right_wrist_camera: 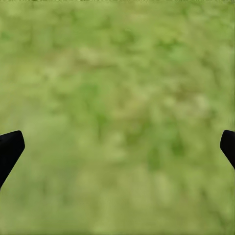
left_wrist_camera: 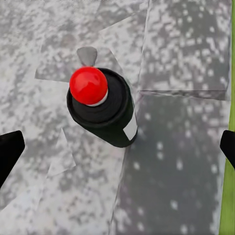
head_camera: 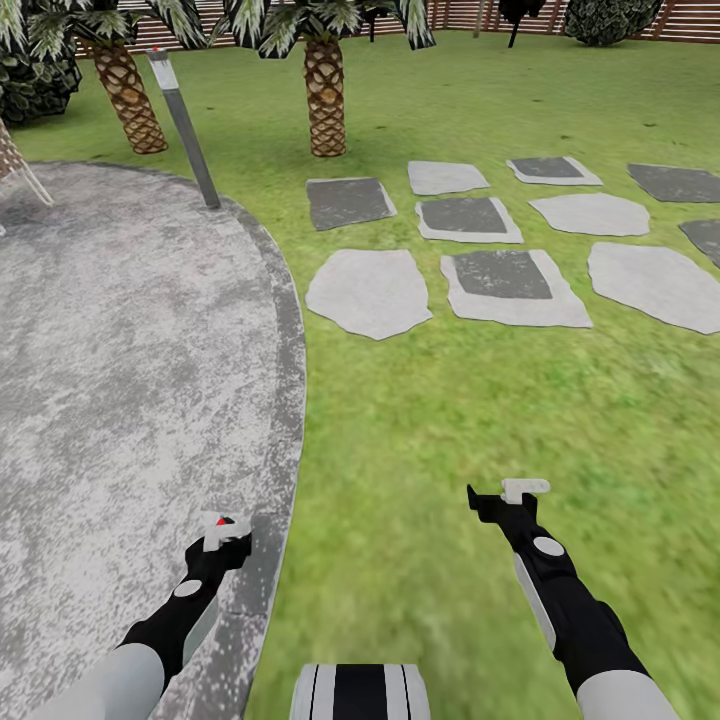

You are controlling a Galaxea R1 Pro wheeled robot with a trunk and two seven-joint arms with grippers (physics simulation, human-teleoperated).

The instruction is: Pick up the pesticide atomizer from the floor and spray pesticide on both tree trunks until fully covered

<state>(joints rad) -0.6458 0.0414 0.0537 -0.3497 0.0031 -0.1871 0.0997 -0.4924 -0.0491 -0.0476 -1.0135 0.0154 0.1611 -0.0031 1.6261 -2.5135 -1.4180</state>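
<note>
**Atomizer standing on the paving under the left tool**

The grey paving (head_camera: pixel 130 380) is filling the left of the head view, and it serves as the landmark here. At its far edge a leaning grey post (head_camera: pixel 185 130) is rising, with two palms (head_camera: pixel 325 95) and the fence (head_camera: pixel 600 25) beyond it. Near the paving's right rim, the left tool (head_camera: pixel 228 532) is hanging over the stone. In the left wrist view its fingers (left_wrist_camera: pixel 10 152) are showing spread wide, with the atomizer (left_wrist_camera: pixel 104 108), a black can with a red cap, standing upright on the paving between and below them, untouched. Right of the paving, the lawn (head_camera: pixel 420 430) is carrying the stepping stones (head_camera: pixel 515 290). Farther right, the right tool (head_camera: pixel 508 492) is hovering over grass, its fingers (right_wrist_camera: pixel 11 149) spread and holding nothing.
</note>
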